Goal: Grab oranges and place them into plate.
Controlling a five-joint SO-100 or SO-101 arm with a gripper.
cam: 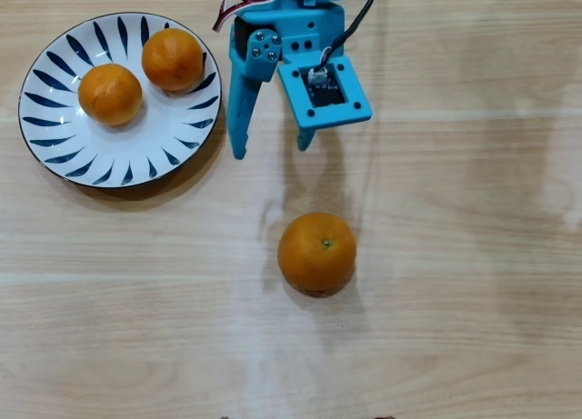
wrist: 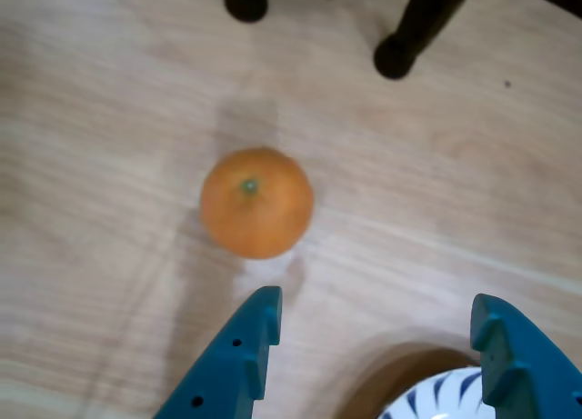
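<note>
- The large orange (cam: 316, 253) is round and dimpled, with a green stem dot facing up; it lies on the bare wooden table (cam: 455, 255).
- It sits beyond the tips of the blue claw (cam: 273, 152), apart from both fingers, roughly in line with the gap.
- The claw stands wide and holds nothing.
- Two smaller oranges (cam: 110, 94) (cam: 172, 60) lie on the plate (cam: 55, 137), to the claw's side in the overhead view.
- In the wrist view only the plate's rim (wrist: 436, 396) shows, cut off at the bottom edge and blurred.

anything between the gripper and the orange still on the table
Nothing: in both views only bare wooden table lies between the open gripper and the loose orange.
</note>
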